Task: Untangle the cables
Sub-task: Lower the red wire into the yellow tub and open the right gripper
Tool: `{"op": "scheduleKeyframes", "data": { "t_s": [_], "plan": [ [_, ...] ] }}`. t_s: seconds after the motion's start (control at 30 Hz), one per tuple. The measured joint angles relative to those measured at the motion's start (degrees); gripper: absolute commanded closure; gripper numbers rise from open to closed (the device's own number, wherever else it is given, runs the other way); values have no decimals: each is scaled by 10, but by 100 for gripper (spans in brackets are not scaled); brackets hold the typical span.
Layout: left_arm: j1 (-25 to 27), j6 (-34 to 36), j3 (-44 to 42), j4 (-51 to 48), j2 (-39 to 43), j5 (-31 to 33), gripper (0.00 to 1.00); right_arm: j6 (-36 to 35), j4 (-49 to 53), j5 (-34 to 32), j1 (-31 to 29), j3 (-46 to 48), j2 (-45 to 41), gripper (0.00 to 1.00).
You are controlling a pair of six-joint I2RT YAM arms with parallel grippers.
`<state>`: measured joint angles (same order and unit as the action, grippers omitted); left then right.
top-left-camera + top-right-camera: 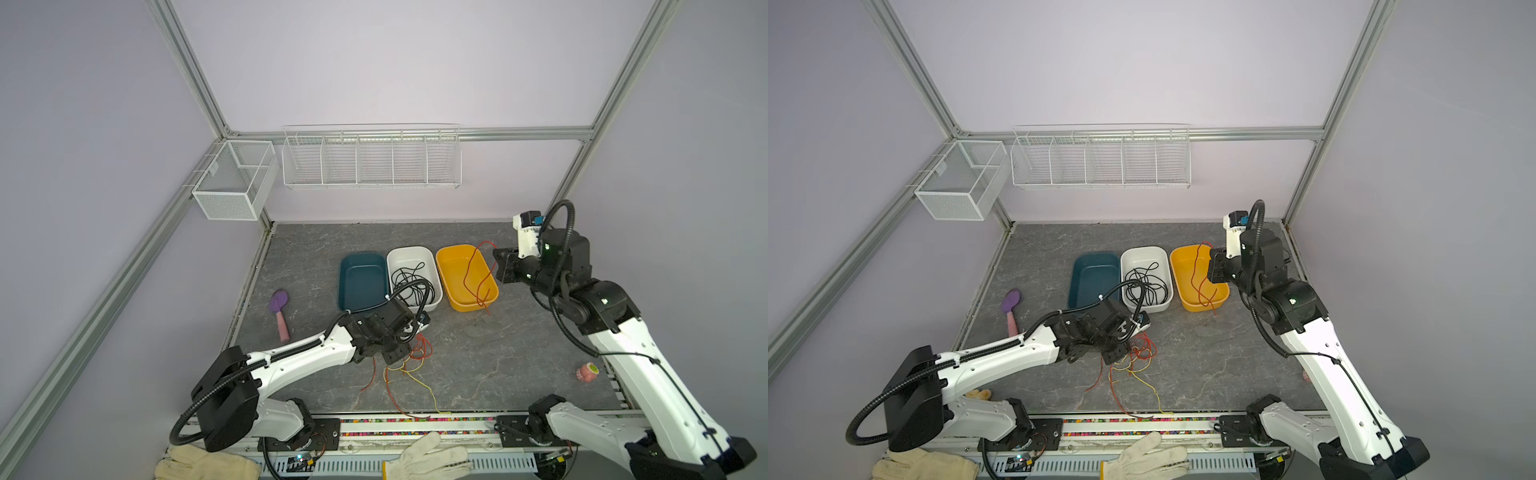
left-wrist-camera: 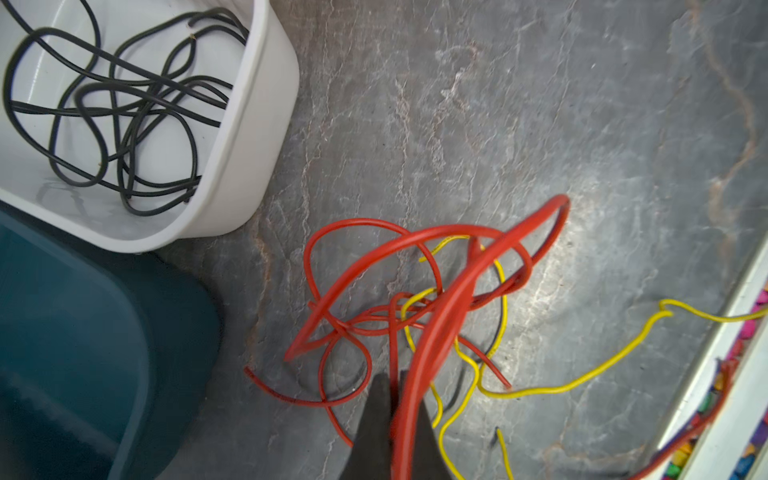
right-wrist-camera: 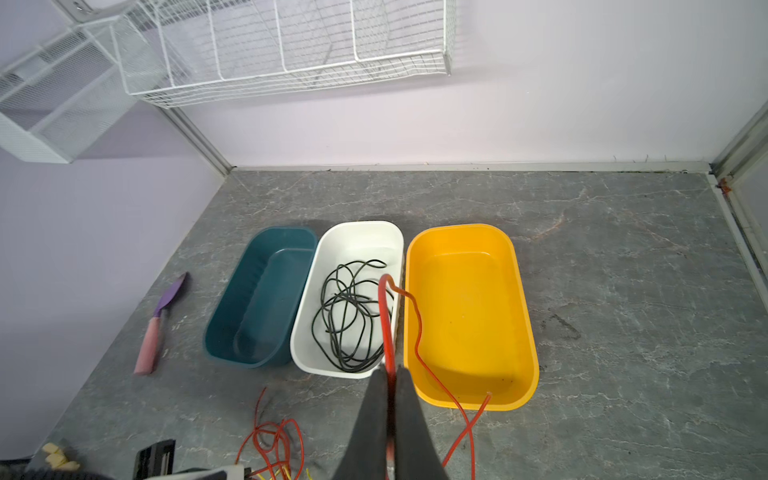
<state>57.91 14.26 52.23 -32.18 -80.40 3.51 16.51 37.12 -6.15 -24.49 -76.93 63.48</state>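
Cables: red/yellow tangle (image 1: 419,353) lies near-centre on the table; left gripper (image 2: 392,378) is clenched on one red strand. Black cable (image 1: 409,282) sits coiled in white bin (image 1: 409,249). Right gripper (image 3: 388,374) pinches red cable (image 3: 385,324) beside yellow bin (image 1: 461,306). Rec.: pull slowly, w/o tightening knots.

In the left wrist view the left gripper (image 2: 392,380) is a blur cut by the frame edge, and the red cable (image 2: 440,320) it pinches smears near the lens. In both top views its fingertips hide under its wrist, the left arm covers the white tray (image 1: 411,249) at its near corner, and gloves (image 1: 428,455) are cut by the bottom edge. At lower right in a top view, the right arm nearly hides a pink toy (image 1: 1306,376).
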Motion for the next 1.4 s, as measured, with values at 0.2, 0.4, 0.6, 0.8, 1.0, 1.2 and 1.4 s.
{"op": "scheduleKeyframes", "data": {
  "t_s": [0.2,0.4,0.6,0.8,1.0,1.2,1.4],
  "plan": [
    [10,18,4,12,-47,33,100,0,-28,-7,22,0,53,94],
    [12,26,4,18,-49,57,100,5,-65,-18,38,0,103,94],
    [38,37,0,24,-35,90,100,6,-87,-47,39,-3,163,94],
    [53,49,-9,33,-17,116,100,8,-110,-57,39,-8,208,94],
    [53,56,-18,39,10,128,100,26,-132,-45,39,-3,246,94],
    [53,59,-20,44,24,133,100,45,-130,-14,39,0,288,94],
    [54,60,-20,45,30,141,100,60,-101,12,41,8,326,94]
  ]
}}
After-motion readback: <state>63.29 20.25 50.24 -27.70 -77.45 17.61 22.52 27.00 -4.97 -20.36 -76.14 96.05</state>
